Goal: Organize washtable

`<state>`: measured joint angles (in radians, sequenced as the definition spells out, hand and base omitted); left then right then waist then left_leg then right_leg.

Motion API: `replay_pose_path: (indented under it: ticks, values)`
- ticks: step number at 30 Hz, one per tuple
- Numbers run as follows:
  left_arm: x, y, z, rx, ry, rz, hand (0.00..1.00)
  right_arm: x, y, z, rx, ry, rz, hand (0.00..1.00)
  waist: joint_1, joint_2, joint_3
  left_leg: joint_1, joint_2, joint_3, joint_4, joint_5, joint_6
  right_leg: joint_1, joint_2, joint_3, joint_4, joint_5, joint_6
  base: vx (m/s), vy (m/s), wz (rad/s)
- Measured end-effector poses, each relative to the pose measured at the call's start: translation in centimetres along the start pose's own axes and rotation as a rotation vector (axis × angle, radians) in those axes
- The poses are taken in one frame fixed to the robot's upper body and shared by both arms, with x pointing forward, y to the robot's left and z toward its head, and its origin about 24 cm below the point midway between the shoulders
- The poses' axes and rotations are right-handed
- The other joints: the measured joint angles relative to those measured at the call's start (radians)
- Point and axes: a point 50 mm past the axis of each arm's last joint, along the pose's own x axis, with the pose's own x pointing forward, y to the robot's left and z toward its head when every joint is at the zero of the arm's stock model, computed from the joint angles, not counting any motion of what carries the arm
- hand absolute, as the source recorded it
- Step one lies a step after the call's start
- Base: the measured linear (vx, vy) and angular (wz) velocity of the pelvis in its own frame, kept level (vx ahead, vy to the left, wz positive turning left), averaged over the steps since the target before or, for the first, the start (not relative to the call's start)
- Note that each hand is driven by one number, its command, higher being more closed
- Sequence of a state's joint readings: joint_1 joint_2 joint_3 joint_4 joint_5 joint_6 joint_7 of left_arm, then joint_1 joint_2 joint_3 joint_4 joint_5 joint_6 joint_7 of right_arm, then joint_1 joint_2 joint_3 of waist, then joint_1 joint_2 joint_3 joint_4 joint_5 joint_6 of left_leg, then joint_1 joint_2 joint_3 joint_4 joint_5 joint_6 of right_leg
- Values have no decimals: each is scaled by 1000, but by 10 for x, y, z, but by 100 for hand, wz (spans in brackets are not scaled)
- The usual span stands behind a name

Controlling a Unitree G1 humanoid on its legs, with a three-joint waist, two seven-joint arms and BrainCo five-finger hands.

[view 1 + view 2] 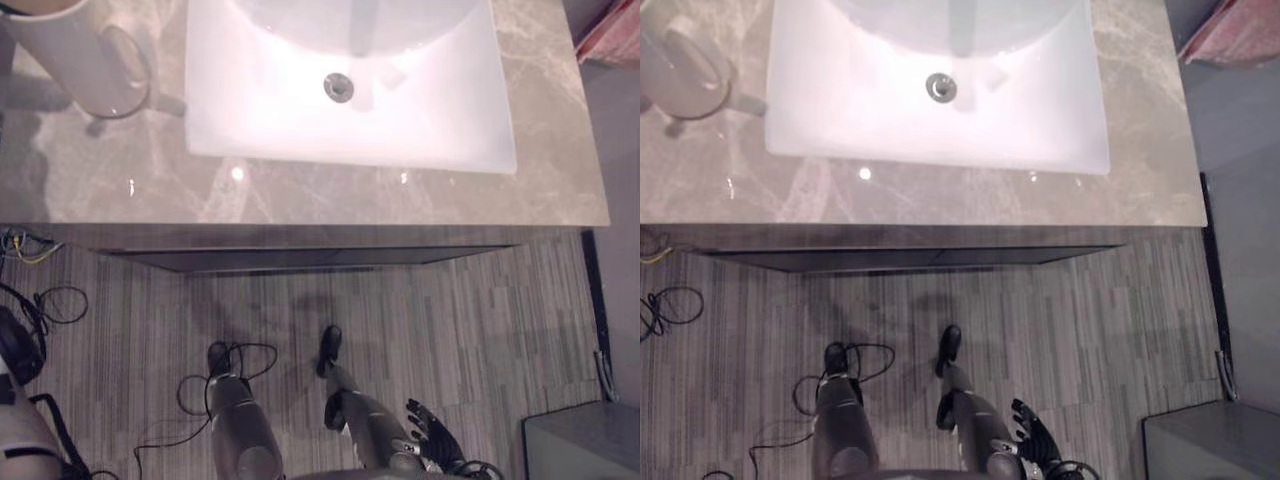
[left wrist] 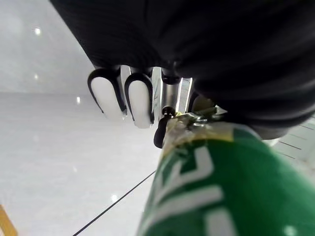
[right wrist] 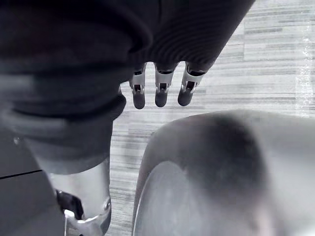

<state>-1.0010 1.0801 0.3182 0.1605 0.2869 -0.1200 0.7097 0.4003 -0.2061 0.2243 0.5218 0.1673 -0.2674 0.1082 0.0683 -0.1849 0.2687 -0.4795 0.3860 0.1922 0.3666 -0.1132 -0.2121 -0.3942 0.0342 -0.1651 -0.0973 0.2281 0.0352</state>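
Note:
A grey marble washtable (image 1: 300, 195) lies below me, with a white sink (image 1: 440, 120) and its metal drain (image 1: 338, 87) in the middle. A white mug (image 1: 85, 55) stands on the counter at the far left. In the left wrist view my left hand (image 2: 140, 101) has its fingers curled, and a green container with white print (image 2: 216, 191) reaches up into its grip. My right hand (image 1: 430, 435) hangs low by my side over the floor, away from the table; the right wrist view shows its fingers (image 3: 161, 93) straight and holding nothing.
Grey striped floor (image 1: 450, 320) runs in front of the washtable. A grey box (image 1: 580, 440) sits at the lower right. Something red (image 1: 610, 35) lies past the counter's right end. The counter to the right of the sink is a narrow strip.

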Motion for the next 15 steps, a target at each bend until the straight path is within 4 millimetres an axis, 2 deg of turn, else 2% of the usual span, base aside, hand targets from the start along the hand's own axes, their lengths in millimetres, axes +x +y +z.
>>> replay_pose_path:
  ticks: [10,15]
  values:
    - [-7,0,-5,-32,14,-35,100,0,-5,10,-5,-43,-3,0,-1,27,20,-4,-2,9,-2,1,0,-11,0,6,0,0,0,18,12,-1]
    - [-7,1,-3,-58,9,-43,100,0,-5,10,-6,-43,-2,0,-1,31,23,3,-4,20,-2,1,0,-10,-1,13,0,0,0,19,14,-4]
